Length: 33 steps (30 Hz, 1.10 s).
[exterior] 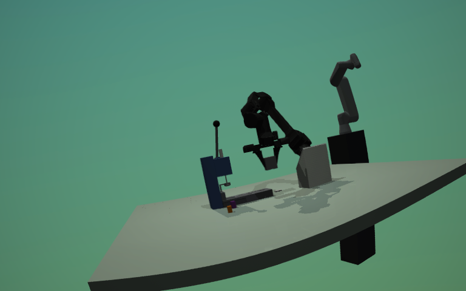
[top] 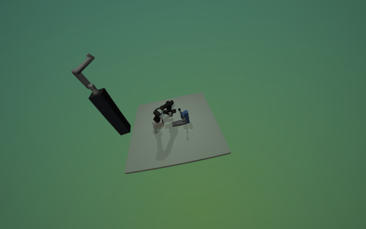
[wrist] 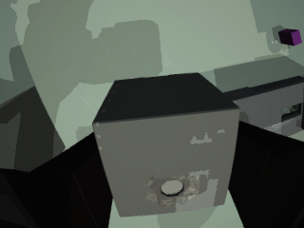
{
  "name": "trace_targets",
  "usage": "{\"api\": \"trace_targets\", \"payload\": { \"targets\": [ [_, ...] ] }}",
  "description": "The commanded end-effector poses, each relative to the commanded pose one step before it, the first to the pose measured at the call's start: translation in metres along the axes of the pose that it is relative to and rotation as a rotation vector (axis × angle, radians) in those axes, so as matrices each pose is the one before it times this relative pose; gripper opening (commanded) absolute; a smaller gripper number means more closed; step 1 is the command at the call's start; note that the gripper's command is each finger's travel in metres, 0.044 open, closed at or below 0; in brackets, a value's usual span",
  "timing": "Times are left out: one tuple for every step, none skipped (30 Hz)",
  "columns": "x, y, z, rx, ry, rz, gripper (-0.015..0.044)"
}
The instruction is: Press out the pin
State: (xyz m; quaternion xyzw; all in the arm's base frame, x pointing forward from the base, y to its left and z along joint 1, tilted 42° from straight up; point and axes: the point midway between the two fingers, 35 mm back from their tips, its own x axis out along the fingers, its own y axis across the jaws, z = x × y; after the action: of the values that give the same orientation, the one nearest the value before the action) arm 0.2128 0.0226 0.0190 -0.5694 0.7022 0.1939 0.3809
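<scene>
Find the block (top: 169,114) (exterior: 270,162) (wrist: 166,152) up off the table (top: 172,150) (exterior: 172,240) (wrist: 119,14), short of the press bed (top: 176,124) (exterior: 261,194) (wrist: 266,104) and not yet on it. Note a pale round mark, presumably the pin (wrist: 172,188), well off the middle of the face toward the wrist camera. Record the pincer (top: 169,114) (exterior: 270,164) (wrist: 162,125) as closed onto the block, about half open by its width, with a finger against each of two opposite sides.

Judge the step in hand as carriage to the press (top: 186,116) (exterior: 209,182). Approach high enough to clear the bed, then level and square the block before entering beneath the punch (exterior: 226,179). Align by the pin, not by the block's centre. Avoid knocking the punch or the upright lever (top: 179,109) (exterior: 216,140) with the broad pincer. Lower slowly to full seating; release only when flat, opening evenly to prevent dragging. Verify the cup's position separately: cannot identify with certainty here. Leave alone the orange piece (exterior: 229,209) and purple piece (exterior: 233,204) (wrist: 295,37) beside the press.
</scene>
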Motion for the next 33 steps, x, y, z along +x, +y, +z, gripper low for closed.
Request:
{"api": "trace_targets", "payload": {
  "targets": [
    [-0.00699,-0.00721,-0.02064,-0.0046,0.00043,-0.00537,0.0],
    [-0.00129,-0.0013,-0.00493,-0.0001,0.00041,-0.00021,0.0],
    [-0.00125,-0.0012,-0.00497,-0.0001,0.0005,-0.00021,0.0],
    [-0.00121,-0.00109,-0.005,-0.0001,0.00059,-0.00021,0.0],
    [-0.00117,-0.00099,-0.00504,-0.0001,0.00068,-0.0002,0.0],
    [-0.00113,-0.00088,-0.00507,0.0,0.00077,-0.0002,0.0],
    [-0.00109,-0.00078,-0.0051,0.0,0.00086,-0.00019,0.0],
    [-0.00105,-0.00067,-0.00513,0.0,0.00095,-0.00018,0.0],
    [-0.00102,-0.00056,-0.00515,0.0,0.00104,-0.00017,0.0],
    [-0.00098,-0.00045,-0.00517,0.0,0.00113,-0.00016,0.0],
    [-0.00094,-0.00034,-0.00519,0.0,0.00122,-0.00014,0.0],
    [-0.0009,-0.00023,-0.0052,0.0,0.00131,-0.00013,0.0],
    [-0.00087,-0.00012,-0.00521,0.0001,0.0014,-0.00011,0.0],
    [-0.00083,0.0,-0.00522,0.0001,0.00149,-0.00009,0.0],
    [-0.00066,0.00008,-0.00432,0.0001,0.0013,-0.00006,0.0],
    [-0.00038,0.00009,-0.00259,0.0,0.00081,-0.00003,0.0],
    [-0.00013,0.00004,-0.00086,0.0,0.00027,-0.00001,0.0],
    [0.0,0.0,0.0,0.0,0.0,0.0,0.0],
    [0.0,0.0,0.0,0.0,0.0,0.0,0.0],
    [0.0,0.0,0.0,0.0057,0.0,0.00001,0.0],
    [0.0,0.0,0.0,0.0172,0.0,0.00002,0.0],
    [0.0,0.0,0.0,0.0287,0.0,0.00003,0.0],
    [0.0,0.0,0.0,0.0347,0.00001,0.00004,0.0],
    [0.0,0.0,0.0,0.0347,0.00001,0.00004,0.0],
    [0.0,0.0,0.0,0.0347,0.00001,0.00004,0.0],
    [0.0,0.0,0.0,0.0347,0.00001,0.00004,0.0],
    [0.0,0.0,0.0,0.0347,0.00001,0.00004,0.0],
    [0.0,0.0,0.0,0.0347,0.00001,0.00004,0.0],
    [0.0,0.0,0.0,0.0347,0.00002,0.00004,0.0],
    [0.0,0.0,0.0,0.0347,0.00002,0.00004,0.0],
    [0.0,0.0,0.0,0.0347,0.00002,0.00004,0.0],
    [0.0,0.0,0.0,0.0347,0.00002,0.00004,0.0],
    [0.0,0.0,0.0,0.0347,0.00002,0.00003,0.0]
  ]
}}
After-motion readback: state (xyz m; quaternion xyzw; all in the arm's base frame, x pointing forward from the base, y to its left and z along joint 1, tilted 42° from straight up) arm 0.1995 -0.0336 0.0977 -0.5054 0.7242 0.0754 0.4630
